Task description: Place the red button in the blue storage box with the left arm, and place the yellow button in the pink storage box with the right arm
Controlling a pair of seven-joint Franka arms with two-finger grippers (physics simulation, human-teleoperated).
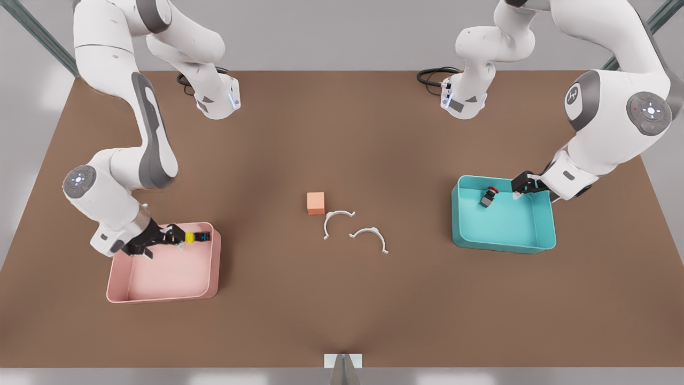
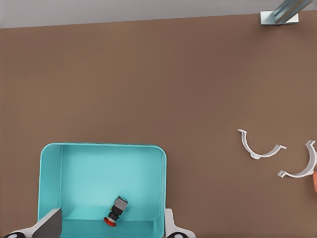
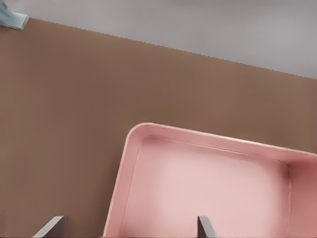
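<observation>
At the lower left of the front view, the pink storage box (image 1: 163,280) is seen resting on the brown worktop (image 1: 342,299). The right pincer (image 1: 179,238) is positioned over the box's far wall, just beside the yellow button (image 1: 190,237). The button appears at the pincer's tips above the box's upper right corner, but whether it is gripped cannot be told from that view. In the right wrist view, the fingertips (image 3: 204,228) are seen spread wide apart over the pink box (image 3: 208,183), with nothing visible between them.

Near the frame's centre, an orange cube (image 1: 316,203) is set on the worktop, and two white curved clips (image 1: 338,222) are laid just to its right.

At the middle right of the frame, the blue storage box (image 1: 502,235) is found, with the red button (image 1: 488,197) lying tilted on its floor near the far wall. The left pincer (image 1: 519,190) is held at the box's upper right edge, apart from the button. In the left wrist view, its fingertips (image 2: 49,225) are shown wide open and empty, with the red button (image 2: 115,211) lying inside the blue box (image 2: 101,186) between them.
</observation>
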